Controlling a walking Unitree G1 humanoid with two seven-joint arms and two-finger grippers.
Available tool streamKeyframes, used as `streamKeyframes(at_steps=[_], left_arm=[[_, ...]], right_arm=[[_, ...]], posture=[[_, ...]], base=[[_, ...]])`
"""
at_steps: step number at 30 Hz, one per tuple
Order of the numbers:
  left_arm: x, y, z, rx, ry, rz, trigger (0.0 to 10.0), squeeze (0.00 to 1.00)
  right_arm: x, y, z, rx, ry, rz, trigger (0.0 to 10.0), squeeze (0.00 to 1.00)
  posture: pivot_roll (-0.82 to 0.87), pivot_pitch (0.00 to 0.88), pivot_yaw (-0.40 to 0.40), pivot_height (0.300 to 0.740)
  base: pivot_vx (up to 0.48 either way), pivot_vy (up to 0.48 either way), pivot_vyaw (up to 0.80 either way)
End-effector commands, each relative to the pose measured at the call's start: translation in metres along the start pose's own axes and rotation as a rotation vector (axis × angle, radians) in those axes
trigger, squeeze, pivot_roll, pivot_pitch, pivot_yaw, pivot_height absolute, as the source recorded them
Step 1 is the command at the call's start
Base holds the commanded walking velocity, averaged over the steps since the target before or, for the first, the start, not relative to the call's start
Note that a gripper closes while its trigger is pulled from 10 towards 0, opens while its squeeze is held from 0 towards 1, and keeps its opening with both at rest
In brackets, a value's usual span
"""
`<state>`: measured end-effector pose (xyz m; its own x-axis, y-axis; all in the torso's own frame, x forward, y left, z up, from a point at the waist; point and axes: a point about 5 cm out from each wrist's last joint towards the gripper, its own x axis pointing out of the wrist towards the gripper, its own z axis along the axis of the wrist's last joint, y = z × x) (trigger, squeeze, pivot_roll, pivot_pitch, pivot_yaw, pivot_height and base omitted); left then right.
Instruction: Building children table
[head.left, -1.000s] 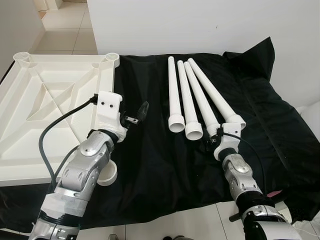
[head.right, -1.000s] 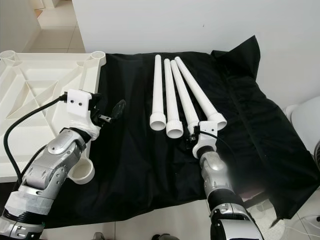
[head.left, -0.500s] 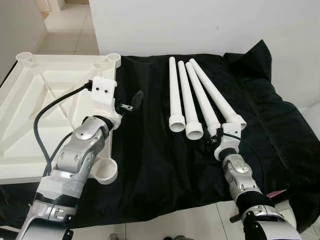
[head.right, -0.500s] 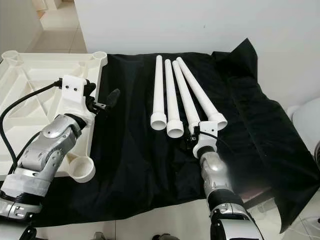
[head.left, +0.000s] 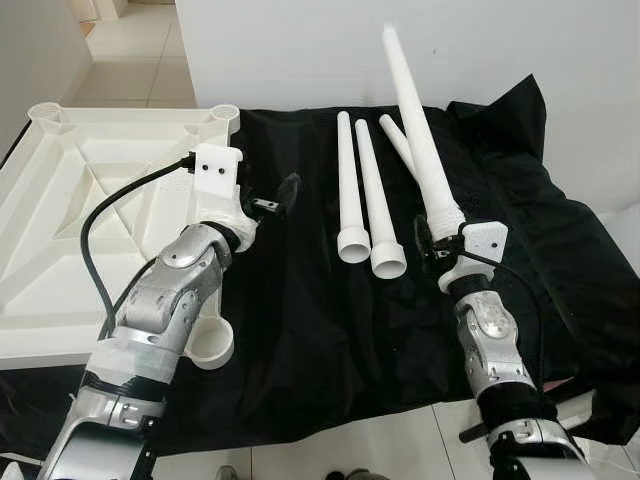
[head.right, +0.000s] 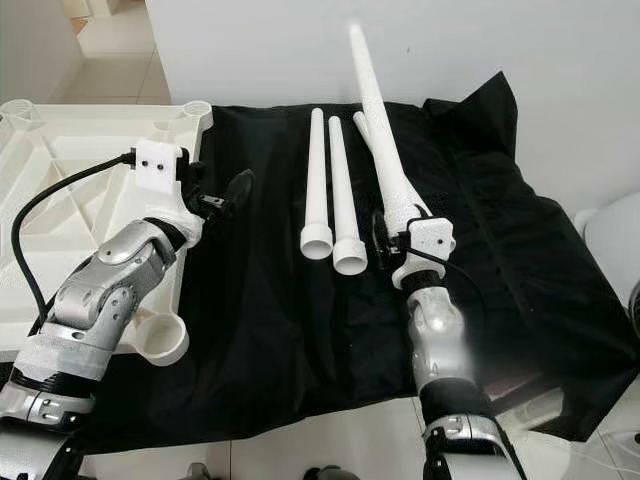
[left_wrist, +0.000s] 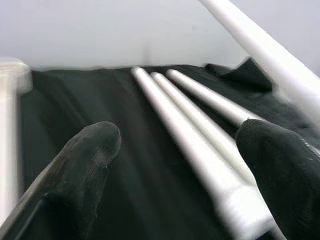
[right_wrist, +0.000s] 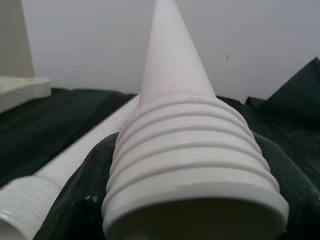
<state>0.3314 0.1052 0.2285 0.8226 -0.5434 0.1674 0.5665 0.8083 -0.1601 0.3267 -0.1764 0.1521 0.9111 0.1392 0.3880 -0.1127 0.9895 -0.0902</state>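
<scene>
The right gripper (head.left: 432, 243), fingers clamped on a white table leg's (head.left: 415, 113) threaded end, raises it off the black cloth (head.left: 330, 330), presumably for the upturned tabletop (head.left: 60, 215) at the cloth's left edge, while the left gripper (head.left: 275, 200) hovers, fingers apart.

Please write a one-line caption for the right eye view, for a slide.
Right gripper lifts one white table leg off the black cloth; left gripper hovers open beside the upturned tabletop.

Place: room in a home.
Floor: pale glossy tiles (head.left: 130, 60), running on into a further room.
Wall: plain white (head.left: 300, 50).
Work area: black cloth (head.left: 300, 300) spread over a table top by the wall.
</scene>
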Motion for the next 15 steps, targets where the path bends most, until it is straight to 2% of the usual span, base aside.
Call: streamKeyframes(at_steps=[1, 3, 4, 5, 6, 8, 9, 10, 11, 12, 14, 15], left_arm=[[-0.002, -0.027, 0.009, -0.052, -0.013, -0.407, 10.0, 0.00], [-0.002, -0.034, 0.012, -0.110, -0.004, -0.476, 10.0, 0.00], [-0.002, -0.034, 0.012, -0.110, -0.004, -0.476, 10.0, 0.00], [-0.001, -0.037, 0.014, -0.158, 0.006, -0.519, 10.0, 0.00], [-0.001, -0.037, 0.014, -0.158, 0.006, -0.519, 10.0, 0.00], [0.001, -0.046, 0.022, -0.254, 0.010, -0.602, 10.0, 0.00], [0.001, -0.046, 0.022, -0.254, 0.010, -0.602, 10.0, 0.00], [0.003, -0.048, 0.026, -0.294, 0.003, -0.627, 10.0, 0.00], [0.006, -0.050, 0.027, -0.304, 0.010, -0.647, 10.0, 0.00], [0.006, -0.050, 0.027, -0.304, 0.010, -0.647, 10.0, 0.00], [0.013, -0.050, 0.026, -0.330, 0.027, -0.644, 10.0, 0.00], [0.013, -0.050, 0.026, -0.330, 0.027, -0.644, 10.0, 0.00]], right_arm=[[0.000, 0.006, 0.008, -0.005, -0.059, 0.033, 10.0, 0.00], [0.000, 0.013, 0.009, -0.019, -0.065, 0.077, 10.0, 0.00], [0.000, 0.013, 0.009, -0.019, -0.065, 0.077, 10.0, 0.00], [0.000, 0.019, 0.010, -0.032, -0.066, 0.116, 10.0, 0.00], [0.000, 0.019, 0.010, -0.032, -0.066, 0.116, 10.0, 0.00], [0.000, 0.033, 0.011, -0.038, -0.064, 0.206, 10.0, 0.00], [0.000, 0.033, 0.011, -0.038, -0.064, 0.206, 10.0, 0.00], [0.000, 0.041, 0.012, -0.045, -0.069, 0.253, 10.0, 0.00], [0.000, 0.051, 0.013, -0.051, -0.078, 0.302, 10.0, 0.00], [0.000, 0.051, 0.013, -0.051, -0.078, 0.302, 10.0, 0.00], [0.001, 0.065, 0.016, -0.065, -0.094, 0.362, 10.0, 0.00], [0.001, 0.065, 0.016, -0.065, -0.094, 0.362, 10.0, 0.00]], posture=[[-0.02, 0.083, -0.021, 0.740], [-0.01, 0.082, -0.020, 0.740], [-0.01, 0.082, -0.020, 0.740], [-0.01, 0.080, -0.020, 0.740], [-0.01, 0.080, -0.020, 0.740], [-0.01, 0.079, -0.019, 0.740], [-0.01, 0.079, -0.019, 0.740], [-0.01, 0.078, -0.019, 0.740], [-0.01, 0.076, -0.018, 0.740], [-0.01, 0.076, -0.018, 0.740], [-0.02, 0.076, -0.015, 0.740], [-0.02, 0.076, -0.015, 0.740]], base=[[0.000, 0.000, 0.00], [0.000, 0.000, 0.00], [0.000, 0.000, 0.00], [0.000, 0.000, 0.00], [0.000, 0.000, 0.00], [0.000, 0.000, 0.00], [0.000, 0.000, 0.00], [0.000, 0.000, 0.00], [0.000, 0.000, 0.00], [0.000, 0.000, 0.00], [0.000, 0.000, 0.00], [0.000, 0.000, 0.00]])
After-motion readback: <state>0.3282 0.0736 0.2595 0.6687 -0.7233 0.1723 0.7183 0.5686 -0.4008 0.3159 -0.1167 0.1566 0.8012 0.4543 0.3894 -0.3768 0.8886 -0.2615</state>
